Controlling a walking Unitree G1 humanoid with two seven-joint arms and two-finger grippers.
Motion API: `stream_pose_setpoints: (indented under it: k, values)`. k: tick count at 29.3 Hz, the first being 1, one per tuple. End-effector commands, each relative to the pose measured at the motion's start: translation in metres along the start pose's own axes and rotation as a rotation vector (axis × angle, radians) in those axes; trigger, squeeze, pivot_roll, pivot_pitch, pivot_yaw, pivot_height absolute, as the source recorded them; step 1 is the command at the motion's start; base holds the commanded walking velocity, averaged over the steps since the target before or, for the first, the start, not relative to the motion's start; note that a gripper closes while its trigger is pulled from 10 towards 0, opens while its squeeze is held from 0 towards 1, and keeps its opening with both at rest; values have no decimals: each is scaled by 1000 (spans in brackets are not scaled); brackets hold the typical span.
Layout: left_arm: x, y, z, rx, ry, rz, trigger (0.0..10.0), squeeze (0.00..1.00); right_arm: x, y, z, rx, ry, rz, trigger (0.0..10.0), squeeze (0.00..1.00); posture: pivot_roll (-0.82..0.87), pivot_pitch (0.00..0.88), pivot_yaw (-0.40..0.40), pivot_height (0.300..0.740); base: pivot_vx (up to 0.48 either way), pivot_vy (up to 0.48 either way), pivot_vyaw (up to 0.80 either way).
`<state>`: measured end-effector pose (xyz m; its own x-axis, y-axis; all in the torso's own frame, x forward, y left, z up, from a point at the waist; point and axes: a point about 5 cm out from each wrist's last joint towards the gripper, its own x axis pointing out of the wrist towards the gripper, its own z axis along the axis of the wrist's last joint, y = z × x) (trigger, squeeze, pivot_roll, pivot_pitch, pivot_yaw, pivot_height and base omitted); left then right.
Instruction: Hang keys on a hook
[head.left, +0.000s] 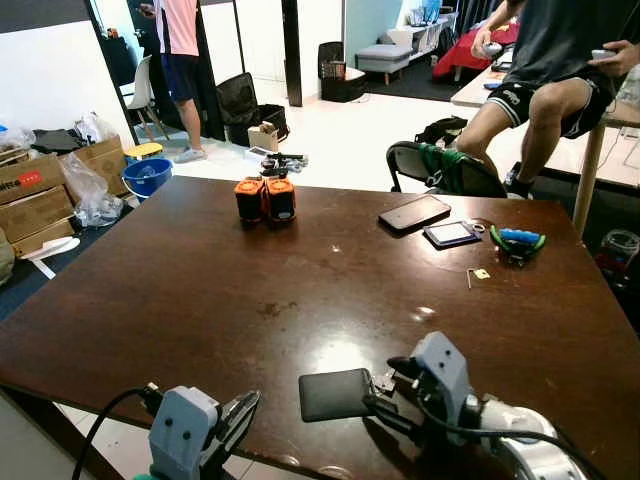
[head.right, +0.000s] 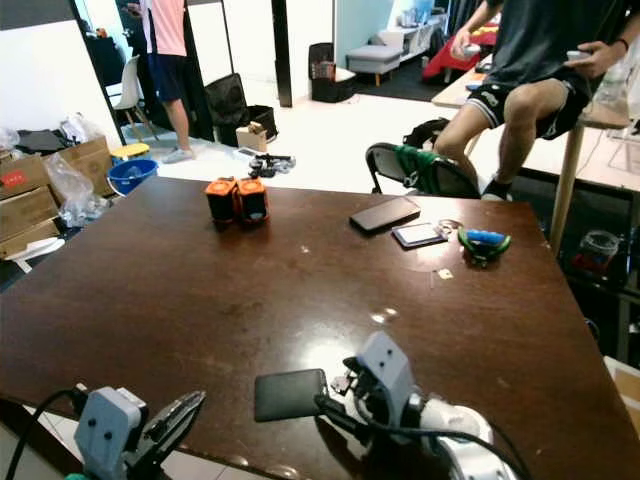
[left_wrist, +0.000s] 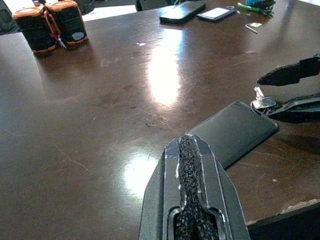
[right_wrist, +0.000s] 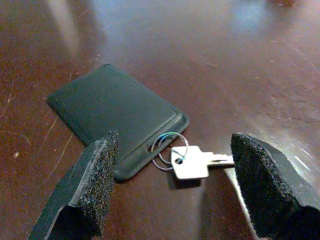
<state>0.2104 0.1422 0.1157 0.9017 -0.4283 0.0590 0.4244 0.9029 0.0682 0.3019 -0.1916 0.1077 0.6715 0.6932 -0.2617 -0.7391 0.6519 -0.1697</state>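
Keys not yet picked up.
My right gripper hovers, fingers spread, astride the key and wallet on the worktop; left gripper clenched; grasping and hanging remain.

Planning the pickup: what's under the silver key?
Bare brown table lies under the silver key, its ring joined to a black card holder. The table beneath the holder is covered.

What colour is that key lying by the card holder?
Silver. The key, on a thin ring by the dark card holder, shows best in the right wrist view.
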Motion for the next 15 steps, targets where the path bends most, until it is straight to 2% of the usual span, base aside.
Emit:
stream_pose_setpoints:
  k: [1, 5, 15]
  values:
    - [-3, 0, -3, -12, 20, 3, 10000, 0, -3, 4, -5, 10, 9, 15, 10000, 0, 6, 19, 157, 740, 0, 0, 0]
    - [-1, -2, -5, -14, 23, 3, 10000, 0, 0, 9, -12, -1, 38, 20, 10000, 0, -3, 13, 161, 740, 0, 0, 0]
    - [-1, -2, -5, -14, 26, 1, 10000, 0, 3, 12, -12, 2, 39, 27, 10000, 0, -3, 6, 159, 740, 0, 0, 0]
